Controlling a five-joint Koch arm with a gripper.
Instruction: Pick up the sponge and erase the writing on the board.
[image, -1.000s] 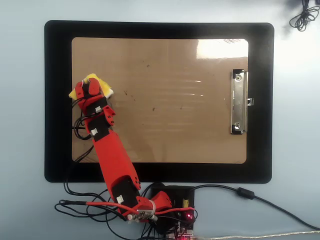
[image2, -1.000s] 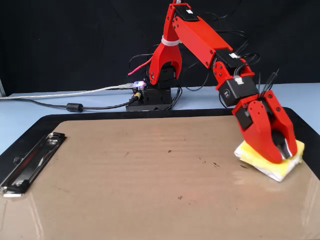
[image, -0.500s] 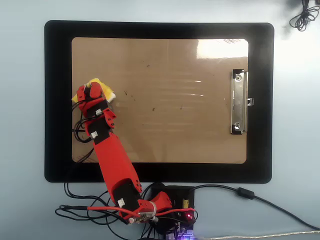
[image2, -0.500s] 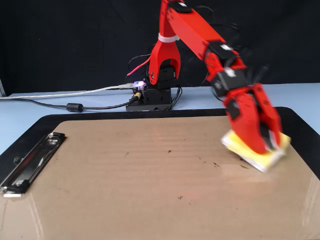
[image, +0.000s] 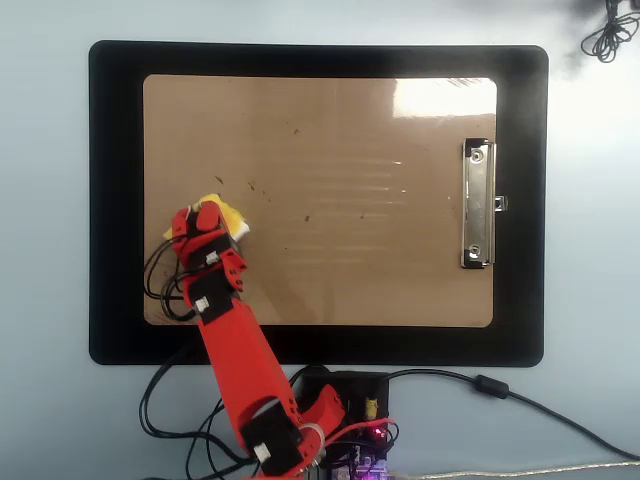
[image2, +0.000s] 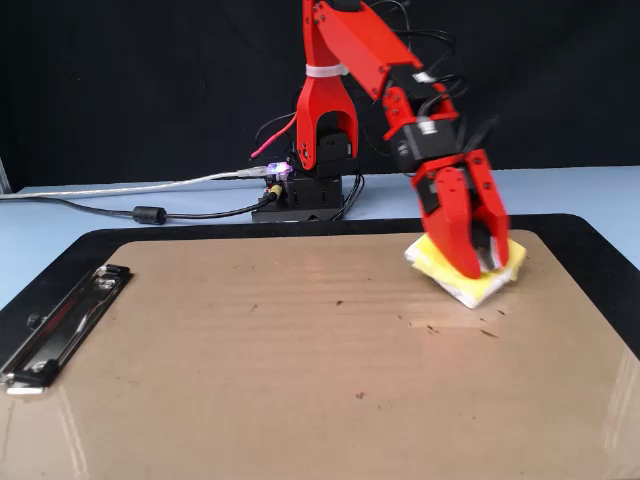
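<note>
sponge (image2: 455, 272): yellow, white edge, held in red jaws, near board's left edge in overhead view (image: 228, 215) | board (image: 330, 130): tan glossy clipboard, flat, silver clip at right end in overhead view | writing: none legible, only small dark specks showed

Bright, glare on board (image: 440, 98)

One red arm (image2: 370, 60), one gripper (image2: 480, 262), one yellow sponge (image2: 450, 268). One tan clipboard (image: 330, 250) with one silver clip (image: 477, 205), sitting on one black mat (image: 115, 200). A few dark specks (image2: 440, 326) dot the board.
</note>
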